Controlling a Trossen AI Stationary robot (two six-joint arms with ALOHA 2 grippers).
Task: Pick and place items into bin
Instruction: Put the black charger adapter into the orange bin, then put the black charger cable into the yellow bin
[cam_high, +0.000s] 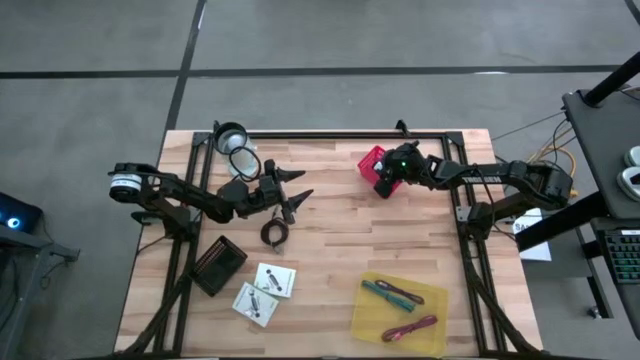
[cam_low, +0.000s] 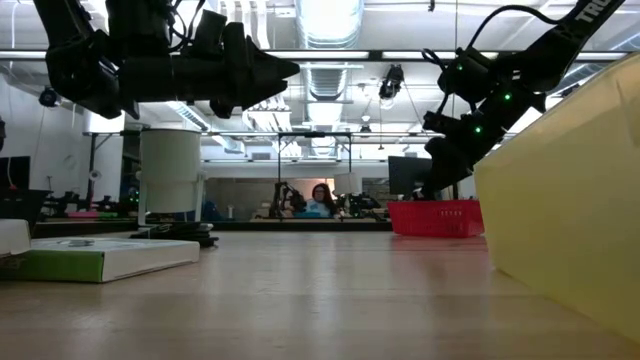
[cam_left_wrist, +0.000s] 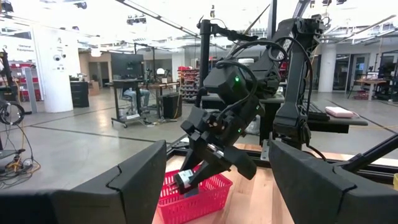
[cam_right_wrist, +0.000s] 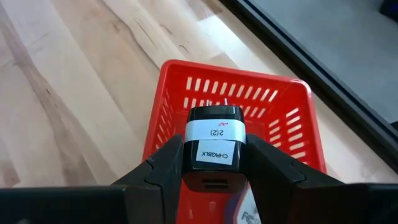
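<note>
A black charger block with a white label band around it is pinched between the two fingers of the right gripper, which holds it directly above the open top of a red basket. The basket stands on the wooden table just below this gripper, near the table's far edge, and the slotted walls show on both sides of the block. In the left wrist view the same block hangs from the right gripper with its lower end at about the level of the basket rim; whether it touches the basket cannot be told.

Across the table from the basket, the left gripper hovers above the wood with its fingers spread wide and nothing between them. Just below and slightly to the near side of it lies a black cable coil. Farther out on that side sit a flat black case and two white square cards, side by side near the table's near edge. A clear cup with a black rim stands at the far corner behind the left arm.

On the near side of the table from the right gripper lies a yellow tray holding a teal pen and maroon sticks. In the low view a seated person shows far off in the room.
</note>
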